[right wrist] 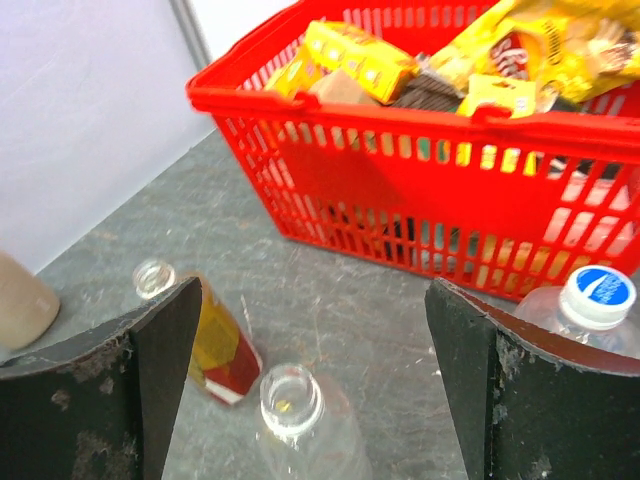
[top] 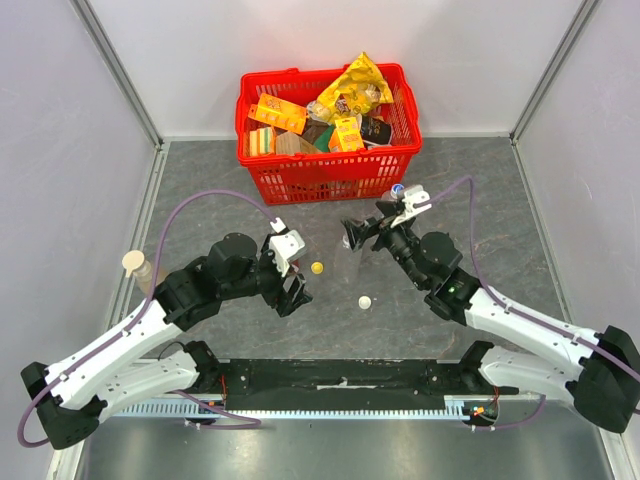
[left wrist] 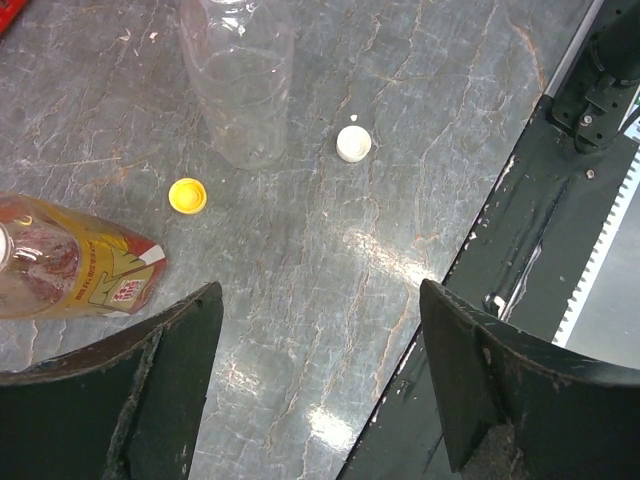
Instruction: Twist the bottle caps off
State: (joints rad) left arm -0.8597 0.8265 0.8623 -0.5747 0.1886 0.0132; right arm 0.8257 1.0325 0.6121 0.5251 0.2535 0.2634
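Yellow round plastic cap [left wrist: 187,195], white plastic cap [left wrist: 353,143] unscrewed; blue plastic cap [right wrist: 603,293] not yet unscrewed; left gripper [left wrist: 320,300], right gripper [right wrist: 312,300] spread, empty.

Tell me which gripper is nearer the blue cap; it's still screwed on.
Right. The right gripper hovers just left of the blue cap; the left gripper sits much farther left.

The grey desk [top: 480,200] carries a red basket [top: 330,180], a yellow cap [top: 317,267], a white cap [top: 365,301], an open clear bottle [left wrist: 240,90], an open labelled bottle [left wrist: 80,270], a blue-capped bottle [right wrist: 590,312] and a beige-capped bottle [top: 135,264].
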